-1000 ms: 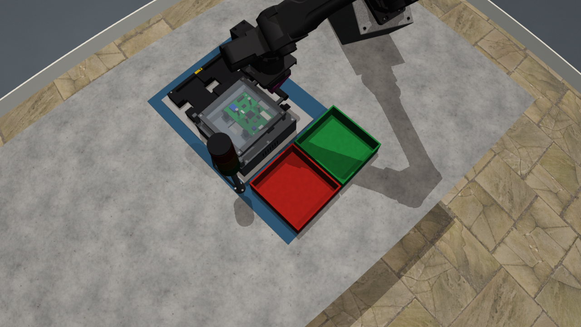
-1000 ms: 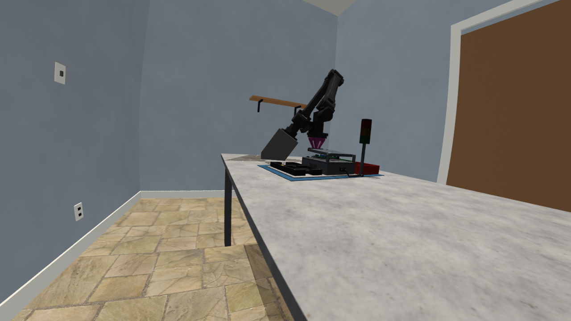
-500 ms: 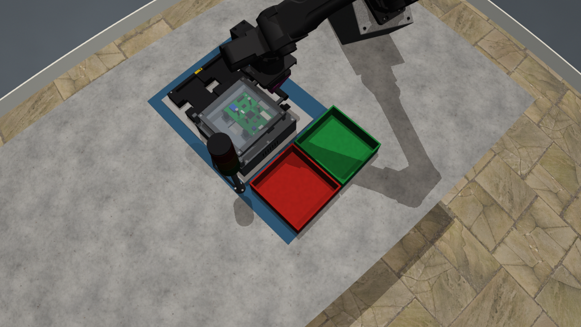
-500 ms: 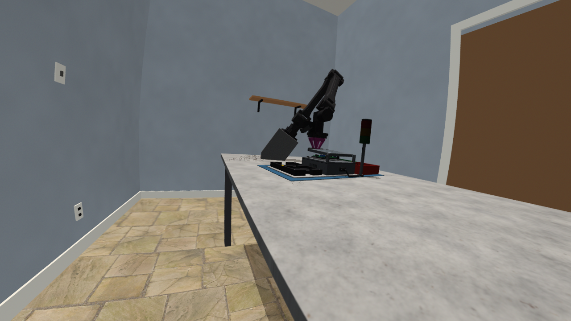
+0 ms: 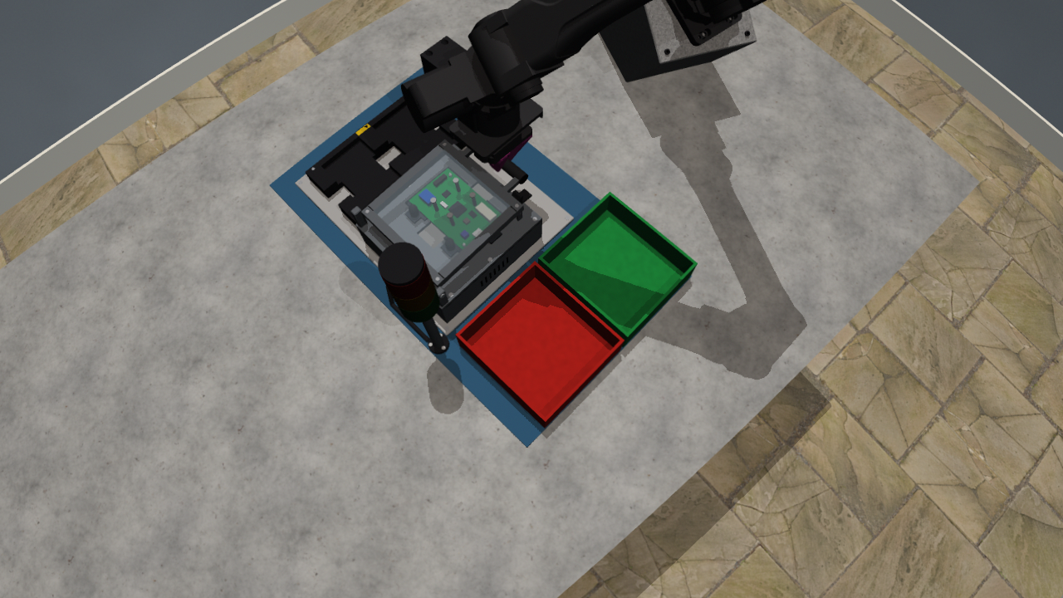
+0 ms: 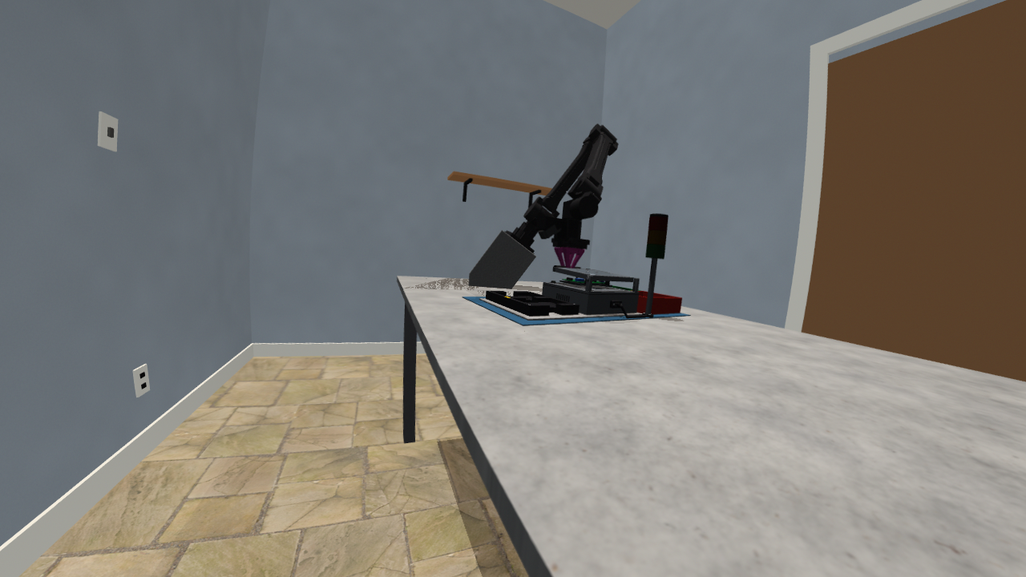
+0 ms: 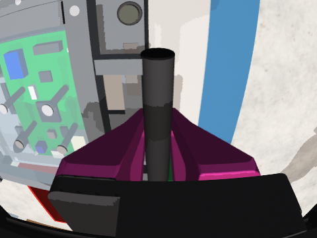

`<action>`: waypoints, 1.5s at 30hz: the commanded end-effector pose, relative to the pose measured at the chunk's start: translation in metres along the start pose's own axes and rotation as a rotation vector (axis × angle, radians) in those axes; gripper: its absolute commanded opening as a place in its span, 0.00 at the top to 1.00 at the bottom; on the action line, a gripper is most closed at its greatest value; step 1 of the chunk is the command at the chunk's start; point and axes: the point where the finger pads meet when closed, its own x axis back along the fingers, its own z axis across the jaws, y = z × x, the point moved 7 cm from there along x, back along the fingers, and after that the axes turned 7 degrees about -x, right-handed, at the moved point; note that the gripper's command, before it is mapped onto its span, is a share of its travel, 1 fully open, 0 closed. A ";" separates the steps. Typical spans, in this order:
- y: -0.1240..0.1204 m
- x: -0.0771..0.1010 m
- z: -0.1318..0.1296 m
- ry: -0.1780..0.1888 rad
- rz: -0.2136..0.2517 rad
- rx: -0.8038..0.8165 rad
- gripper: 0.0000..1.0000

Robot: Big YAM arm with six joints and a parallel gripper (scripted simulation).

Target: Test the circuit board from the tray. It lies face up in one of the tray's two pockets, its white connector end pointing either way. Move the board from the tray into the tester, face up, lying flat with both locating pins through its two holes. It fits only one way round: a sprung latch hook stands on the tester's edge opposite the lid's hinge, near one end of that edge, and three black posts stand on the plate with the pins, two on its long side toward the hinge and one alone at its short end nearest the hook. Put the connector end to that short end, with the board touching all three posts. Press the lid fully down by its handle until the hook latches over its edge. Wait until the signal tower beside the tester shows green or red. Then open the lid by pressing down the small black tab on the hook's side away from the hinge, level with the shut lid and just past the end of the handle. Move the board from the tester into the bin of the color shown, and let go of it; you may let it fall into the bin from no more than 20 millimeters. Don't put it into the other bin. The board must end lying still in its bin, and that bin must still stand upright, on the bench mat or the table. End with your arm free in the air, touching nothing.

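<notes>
We see the claw (image 7: 158, 168) clamped on the lid's handle (image 7: 158, 92); board (image 5: 453, 206) under the clear lid (image 5: 404, 204); tower (image 6: 656, 234) dark.

Circuit board (image 5: 451, 206) inside tester (image 5: 487, 262), beside 2 bins (image 5: 609, 320).

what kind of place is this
Probably an electronics test bench in a plain room: a black tester with a green circuit board under its clear lid, a dark signal tower, and red and green sorting bins.
</notes>
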 end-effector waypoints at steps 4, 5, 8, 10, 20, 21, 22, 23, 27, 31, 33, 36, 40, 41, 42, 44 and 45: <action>-0.002 -0.006 0.011 0.010 -0.003 0.013 1.00; -0.002 -0.006 0.011 0.010 -0.003 0.012 1.00; -0.002 -0.007 0.010 0.008 -0.003 0.011 1.00; -0.002 -0.007 0.012 0.012 -0.004 0.014 1.00; -0.002 -0.010 0.010 0.007 -0.003 0.011 1.00; -0.002 -0.010 0.010 0.007 -0.003 0.011 1.00; -0.002 -0.010 0.010 0.007 -0.003 0.011 1.00; -0.002 -0.010 0.010 0.007 -0.003 0.011 1.00; -0.002 -0.010 0.010 0.007 -0.003 0.011 1.00; -0.002 -0.010 0.010 0.007 -0.003 0.011 1.00; -0.002 -0.010 0.010 0.007 -0.003 0.011 1.00; -0.002 -0.010 0.010 0.007 -0.003 0.011 1.00; -0.002 -0.010 0.010 0.007 -0.003 0.011 1.00; -0.002 -0.010 0.010 0.007 -0.003 0.011 1.00; -0.002 -0.010 0.010 0.007 -0.003 0.011 1.00; -0.002 -0.010 0.010 0.007 -0.003 0.011 1.00; -0.002 -0.010 0.010 0.007 -0.003 0.011 1.00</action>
